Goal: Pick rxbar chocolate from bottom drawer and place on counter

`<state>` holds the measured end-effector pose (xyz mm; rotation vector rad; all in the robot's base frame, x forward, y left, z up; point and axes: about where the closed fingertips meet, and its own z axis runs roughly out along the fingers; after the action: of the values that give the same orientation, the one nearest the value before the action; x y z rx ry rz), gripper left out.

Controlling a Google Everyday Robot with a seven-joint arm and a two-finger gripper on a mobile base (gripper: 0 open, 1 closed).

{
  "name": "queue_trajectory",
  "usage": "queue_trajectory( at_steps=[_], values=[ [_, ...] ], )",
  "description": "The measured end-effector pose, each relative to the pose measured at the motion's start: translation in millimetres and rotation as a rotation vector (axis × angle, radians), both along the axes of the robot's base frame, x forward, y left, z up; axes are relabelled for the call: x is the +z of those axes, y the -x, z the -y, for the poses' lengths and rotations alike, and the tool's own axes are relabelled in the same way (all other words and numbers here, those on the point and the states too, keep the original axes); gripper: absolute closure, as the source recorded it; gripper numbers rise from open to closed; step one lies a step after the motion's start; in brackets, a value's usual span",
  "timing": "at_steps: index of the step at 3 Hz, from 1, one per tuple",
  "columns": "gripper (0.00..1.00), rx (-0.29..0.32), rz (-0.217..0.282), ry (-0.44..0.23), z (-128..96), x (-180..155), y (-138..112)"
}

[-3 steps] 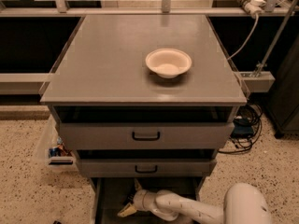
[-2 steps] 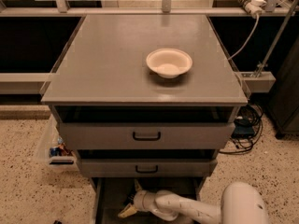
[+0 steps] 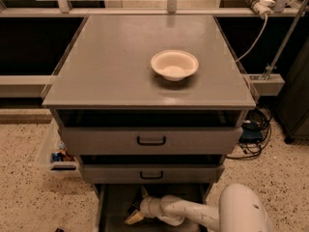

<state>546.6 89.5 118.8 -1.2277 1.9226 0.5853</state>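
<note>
I am the gripper, and I am down low inside the bottom drawer. That drawer is pulled out near the floor. My white arm comes in from the right and lies across the drawer. My two yellowish fingers are spread apart, and I am not holding anything. One finger points up toward the back of the drawer. The other points down toward the front.

The drawer floor is very dark. I cannot tell where the chocolate bar is in there. It is not up on the counter.

The counter is the big flat grey top of the cabinet. A small white bowl sits on it, a bit to the right of the middle.

Under the counter are two more grey drawers. The top drawer and the middle drawer each have a black handle. Both stick out a little bit.
</note>
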Motion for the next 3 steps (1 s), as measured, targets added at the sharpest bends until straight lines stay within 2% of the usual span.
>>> queue_trajectory(
  at_steps=[1, 3],
  values=[
    [0.0, 0.0, 0.0, 0.0, 0.0, 0.0, 0.0],
    [0.0, 0.001, -0.036, -0.01, -1.9, -9.5, 1.0]
  ],
)
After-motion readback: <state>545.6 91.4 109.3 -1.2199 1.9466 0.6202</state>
